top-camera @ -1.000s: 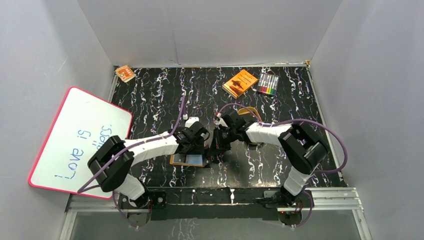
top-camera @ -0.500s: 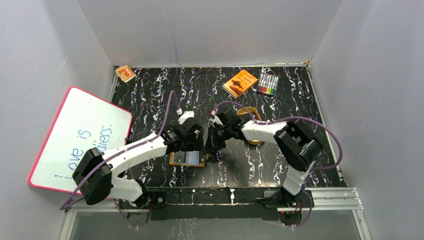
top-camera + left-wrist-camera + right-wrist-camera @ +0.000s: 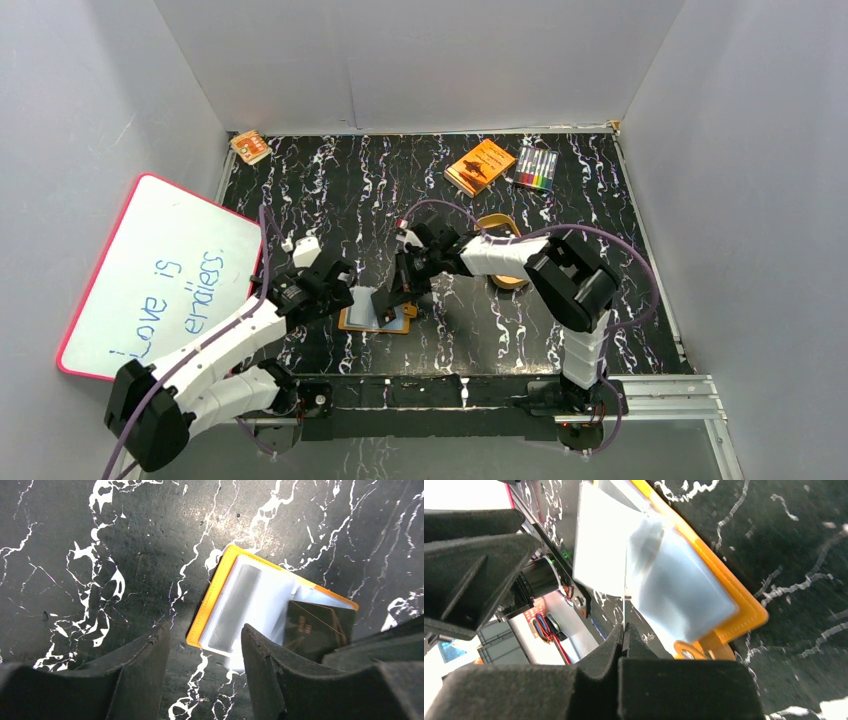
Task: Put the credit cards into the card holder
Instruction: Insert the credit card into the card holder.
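The card holder (image 3: 352, 321) lies open on the black marbled table near the front edge, with an orange rim (image 3: 220, 592) and clear inner pockets. A grey card (image 3: 240, 605) sits in one pocket, and a pale blue card (image 3: 674, 590) shows in another. My right gripper (image 3: 388, 300) is shut on a credit card, which looks dark over the holder's right half (image 3: 312, 627) and shows edge-on as a thin line (image 3: 624, 600). My left gripper (image 3: 205, 680) hangs open just left of the holder, with nothing held between its fingers (image 3: 145, 665).
An orange book (image 3: 480, 166) and a pack of markers (image 3: 536, 169) lie at the back. A gold oval tray (image 3: 500, 225) is partly hidden behind the right arm. A whiteboard (image 3: 160, 275) leans at the left, and a small orange item (image 3: 250, 147) sits at the back left.
My left arm has drawn back to the left, off the card holder. My right gripper has moved left over the holder with the card.
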Controlling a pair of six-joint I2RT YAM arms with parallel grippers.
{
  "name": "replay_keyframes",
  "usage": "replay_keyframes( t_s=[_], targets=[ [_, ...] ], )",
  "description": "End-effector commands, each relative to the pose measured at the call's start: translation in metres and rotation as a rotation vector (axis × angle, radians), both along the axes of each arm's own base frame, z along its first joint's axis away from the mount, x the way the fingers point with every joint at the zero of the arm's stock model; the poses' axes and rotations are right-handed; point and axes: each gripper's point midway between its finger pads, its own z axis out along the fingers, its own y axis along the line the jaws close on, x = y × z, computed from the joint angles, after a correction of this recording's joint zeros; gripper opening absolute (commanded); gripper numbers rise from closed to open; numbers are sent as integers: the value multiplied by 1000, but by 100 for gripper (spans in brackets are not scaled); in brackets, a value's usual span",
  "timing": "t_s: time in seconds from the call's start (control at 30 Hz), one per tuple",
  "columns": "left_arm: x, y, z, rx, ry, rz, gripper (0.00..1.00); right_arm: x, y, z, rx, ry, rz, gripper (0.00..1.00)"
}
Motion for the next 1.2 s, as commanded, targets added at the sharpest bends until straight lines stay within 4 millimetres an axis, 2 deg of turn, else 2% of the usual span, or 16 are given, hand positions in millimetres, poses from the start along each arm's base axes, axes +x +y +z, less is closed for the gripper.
replay_keyframes(
  t_s=[0.0,0.1,0.2,0.37,0.43,0.5,0.67,0.8,1.0,1.17],
  targets=[
    [6,-11,16,-99,-51,7,52,4,31,8,47,-16,41,0],
    [8,-15,21,-124,-70,-7,53,5,38,1,39,-6,44,0],
    [9,-12,14,-119,-70,14,54,6,41,-3,42,2,40,0],
    [5,6,-8,-98,-29,114,54,7,36,21,92,-64,10,0],
    [5,9,-13,-122,-31,144,54,8,29,32,94,-95,-11,0],
    [6,12,-18,-141,-24,168,54,8,19,33,79,-110,-37,0],
    [0,16,-35,-145,32,209,54,7,-10,19,39,-89,-108,0],
    [-9,16,-51,-155,73,225,54,-2,-20,12,46,-61,-114,0],
    [-25,8,-73,-210,150,229,52,-7,-17,12,83,-39,-92,0],
    [-30,2,-78,-246,169,217,50,-4,-10,14,102,-34,-76,0]
  ],
)
